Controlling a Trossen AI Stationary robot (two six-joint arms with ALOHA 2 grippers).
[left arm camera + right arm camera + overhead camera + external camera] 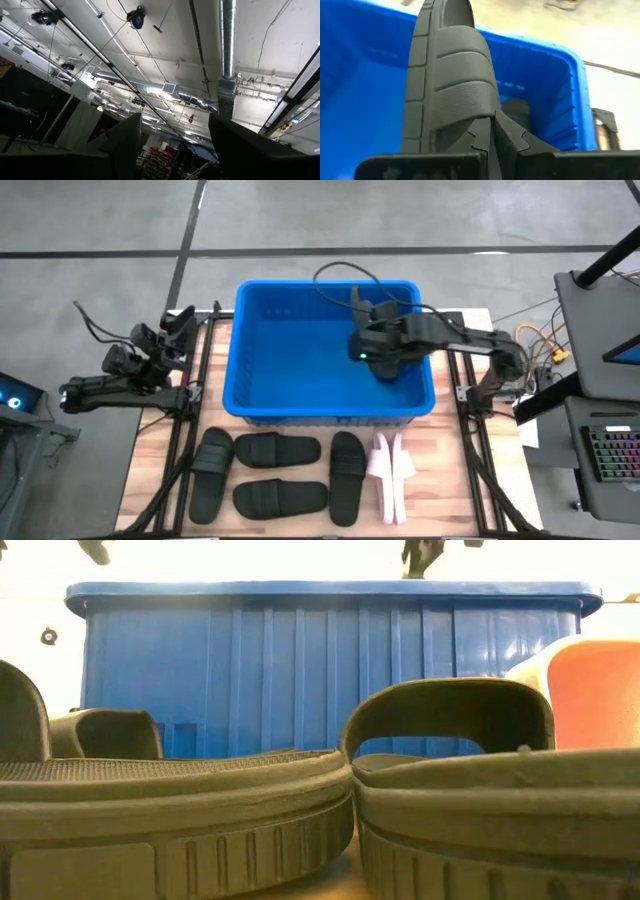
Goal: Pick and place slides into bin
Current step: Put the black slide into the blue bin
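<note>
At the tabletop's left edge, the left gripper (182,323) waits off to the side of the bin, tilted up toward the ceiling, its fingers (125,137) parted with nothing between them. The blue bin (262,408) fills the middle of the tabletop toward its far edge. Along the near edge, in front of the bin's wall, lie four black slides: one (211,473) nearest the left corner, two (277,449) (280,498) side by side crosswise next to it, and a fourth (347,477) lengthwise just beyond them. Just right of those sits a pale pink pair of slides (392,473), pressed together on edge. Farther right, the right gripper (368,352) reaches over the bin's right half from the tabletop's right edge, fingers (517,137) clamped tight on the edge of a black slide (452,80) held upright above the bin's floor. Another dark slide (517,112) appears to rest inside the bin near its right wall.
</note>
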